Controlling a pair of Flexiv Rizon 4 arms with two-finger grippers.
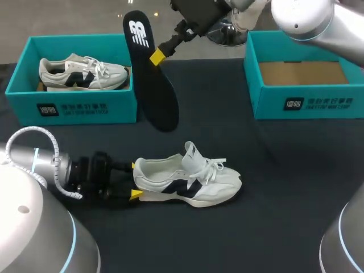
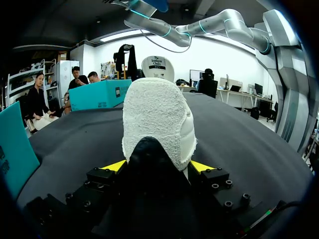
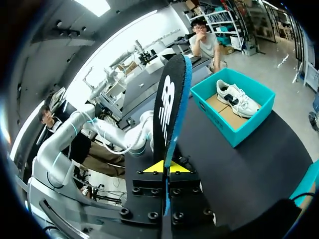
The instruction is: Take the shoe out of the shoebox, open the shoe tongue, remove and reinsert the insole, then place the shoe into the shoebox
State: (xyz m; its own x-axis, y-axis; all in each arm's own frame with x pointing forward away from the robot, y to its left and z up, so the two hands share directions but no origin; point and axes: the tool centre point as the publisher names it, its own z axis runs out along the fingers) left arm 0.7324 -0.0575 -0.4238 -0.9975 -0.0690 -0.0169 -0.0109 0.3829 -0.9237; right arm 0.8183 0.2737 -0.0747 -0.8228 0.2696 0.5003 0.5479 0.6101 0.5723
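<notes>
Grip of left gripper (image 1: 135, 180) tight on heel of white shoe (image 1: 190, 182), one yellow tip on either side. Shoe flat on its sole on dark table (image 1: 273, 187), toe pointing right, tongue pulled up. Right gripper (image 1: 156, 56) pinched shut on edge of black insole (image 1: 151, 85); insole held on end in the air over far middle of table, logo end up. Farther out: teal left shoebox (image 1: 74, 108) at far left, second shoe (image 1: 82, 71) inside; teal right shoebox (image 1: 307, 102) at far right, bare cardboard floor showing.
</notes>
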